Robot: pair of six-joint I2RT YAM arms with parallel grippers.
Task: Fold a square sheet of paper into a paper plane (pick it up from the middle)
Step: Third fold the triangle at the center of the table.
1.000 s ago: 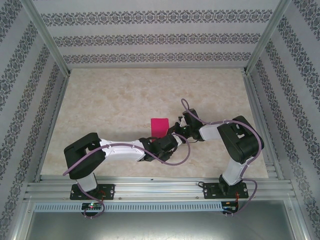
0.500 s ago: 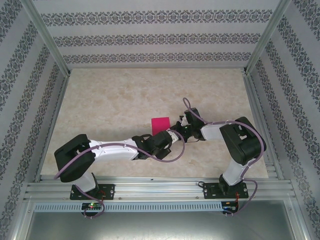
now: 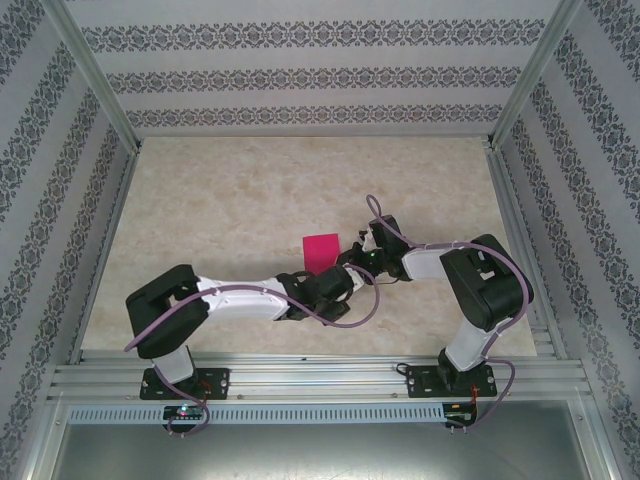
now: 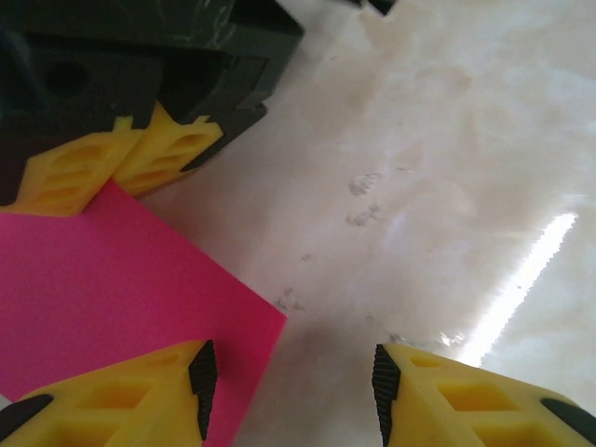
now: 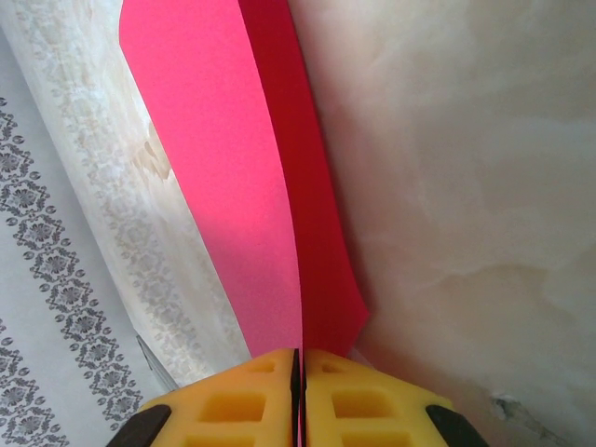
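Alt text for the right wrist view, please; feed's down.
The right gripper is shut on the edge of the square sheet of paper, whose two magenta layers stretch away. Pale marbled table lies to the right.

Bare tabletop lies wide open beyond and to the left of the square sheet of paper. The sheet's right side is taken: the right gripper pinches it there, and the left gripper, jaws apart, crowds in just beside it.
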